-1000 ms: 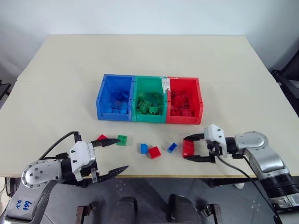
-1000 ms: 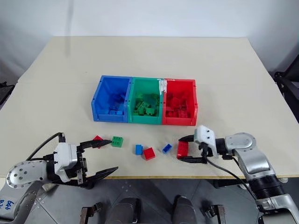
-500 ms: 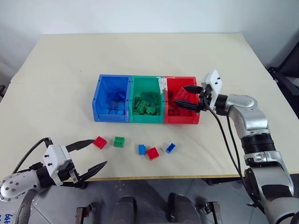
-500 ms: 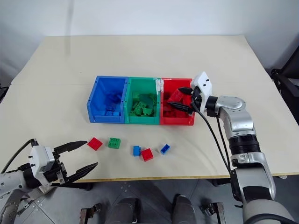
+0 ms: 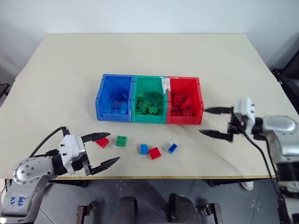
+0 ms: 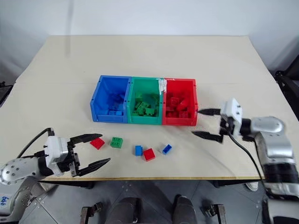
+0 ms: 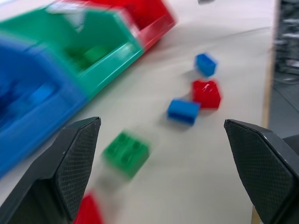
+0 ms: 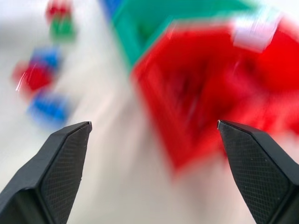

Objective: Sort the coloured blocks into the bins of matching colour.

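The bins stand joined in a row at mid-table: blue (image 5: 112,115), green (image 5: 148,117) and red (image 5: 185,119), each with blocks of its own colour inside. Loose blocks lie in front of them: a red one (image 5: 102,142), a green one (image 5: 121,140), a blue one (image 5: 143,149), a second red one (image 5: 154,152) and a second blue one (image 5: 172,148). My left gripper (image 5: 113,147) is open and empty, just left of the leftmost red block. My right gripper (image 5: 202,121) is open and empty, beside the red bin's right front corner.
The table's front edge (image 5: 154,176) runs just below the loose blocks. A dark object (image 5: 287,77) stands off the table's right side. The far half of the table (image 5: 149,53) lies bare behind the bins.
My right gripper lifted a red block from the table's front, carried it over the red bin, and now stands empty to the bin's right. My left gripper drew back, then came forward again.
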Controlling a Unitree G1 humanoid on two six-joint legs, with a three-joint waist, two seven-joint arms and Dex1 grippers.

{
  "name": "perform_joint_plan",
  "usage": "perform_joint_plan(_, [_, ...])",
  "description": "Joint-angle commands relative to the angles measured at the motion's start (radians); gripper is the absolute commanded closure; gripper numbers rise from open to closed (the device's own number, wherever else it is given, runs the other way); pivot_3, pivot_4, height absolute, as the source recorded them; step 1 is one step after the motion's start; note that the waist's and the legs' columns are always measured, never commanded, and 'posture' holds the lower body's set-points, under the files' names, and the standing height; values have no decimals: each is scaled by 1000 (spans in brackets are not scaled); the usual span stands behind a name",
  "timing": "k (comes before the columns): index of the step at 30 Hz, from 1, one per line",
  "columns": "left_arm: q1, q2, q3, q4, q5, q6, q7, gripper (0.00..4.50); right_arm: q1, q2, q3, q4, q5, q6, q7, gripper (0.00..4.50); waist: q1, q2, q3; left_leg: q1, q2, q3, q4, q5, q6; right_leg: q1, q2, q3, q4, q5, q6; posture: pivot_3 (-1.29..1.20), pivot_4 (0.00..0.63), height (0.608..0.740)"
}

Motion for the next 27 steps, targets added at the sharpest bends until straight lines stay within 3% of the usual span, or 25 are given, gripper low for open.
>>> perform_joint_plan(1, [-55, -5, -50, 10, 12, -17, -17, 0, 49, -59, -54, 14, -15, -123, 54, 13, -7, 0, 0, 1, 0, 2, 0, 0, 0, 0, 0, 0, 0, 0, 0, 0, 150, 740])
perform_joint_plan(5, [-91, -14, -83, 26, 3, -19, -40, 0, 47, -47, -23, 32, -21, -173, 79, 13, -27, 0, 0, 4, 2, 6, -1, 0, 0, 1, 0, 0, 0, 0, 0, 0, 150, 740])
perform_joint_plan(10, [-57, -8, -56, 52, 14, -49, -43, 0, -37, 27, 105, -34, -25, -139, 119, 13, -34, 0, 0, 6, 4, 7, 0, 0, 0, 1, 0, 0, 1, 0, 0, 0, 150, 740])
perform_joint_plan(17, [119, 0, 65, -12, 0, -53, -11, 0, -230, 202, 341, 40, -136, -124, 138, 13, -5, 0, 0, 4, 3, 5, 1, 0, -1, 0, 0, 0, 0, 0, 0, 0, 150, 740])
perform_joint_plan(19, [175, -10, 99, -55, -6, -48, 9, 0, -264, 236, 392, 95, -173, -149, 160, 13, -27, -1, -1, 4, 3, 7, 1, -1, -1, 0, 0, 0, 0, 1, 0, 0, 150, 740])
perform_joint_plan(22, [227, -20, 127, -97, -18, -38, 35, 0, -286, 272, 417, 156, -200, -191, 157, 603, -21, 0, 0, 3, 4, 7, 0, -2, -1, -2, 0, 0, 1, 1, 0, 0, 150, 740])
perform_joint_plan(27, [259, -26, 142, -121, -24, -34, 54, 0, -292, 322, 437, 182, -210, -204, 142, 2302, -23, 0, 0, 2, 3, 7, 1, -2, -1, -2, 0, 0, 1, 1, 0, 0, 150, 740])
